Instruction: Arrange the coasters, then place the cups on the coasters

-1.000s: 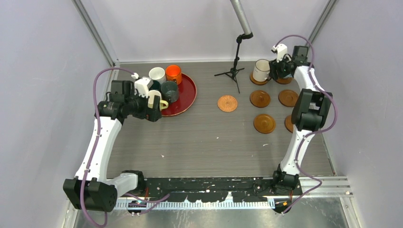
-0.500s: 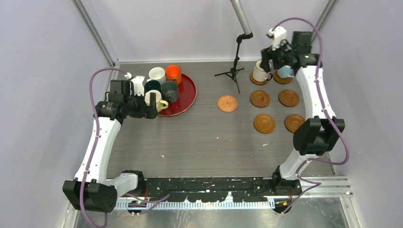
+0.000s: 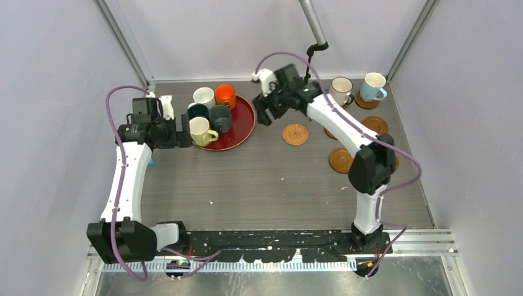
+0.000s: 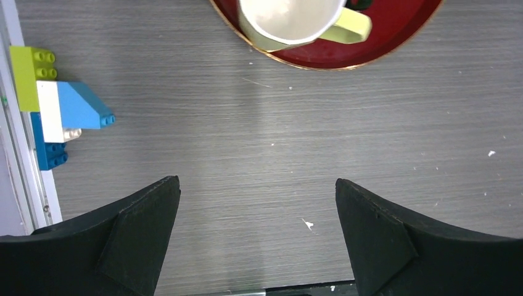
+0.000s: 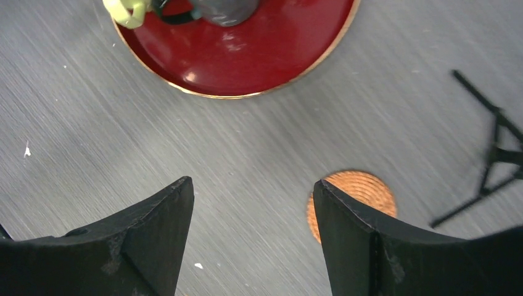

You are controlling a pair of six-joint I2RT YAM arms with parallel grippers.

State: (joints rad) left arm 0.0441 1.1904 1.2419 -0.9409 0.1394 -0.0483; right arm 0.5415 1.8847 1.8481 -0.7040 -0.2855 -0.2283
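Grey wood-grain surface (image 3: 259, 185) — five cups (image 3: 220, 117) wait on the red tray (image 3: 243, 123), and two more stand on coasters (image 3: 367, 104) far right. The left pincer (image 4: 258, 191) gapes empty beside the pale yellow cup (image 3: 199, 131); the right pincer (image 5: 253, 191) is open and empty near the woven coaster (image 3: 295, 134). Ceramic is probably rigid, slick and breakable — pinch the wall at the rim.

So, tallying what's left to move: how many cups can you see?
7. On the red tray: white cup, orange cup, teal cup, grey cup, yellow cup. On coasters at the far right: cream cup, blue cup. None appear hidden.
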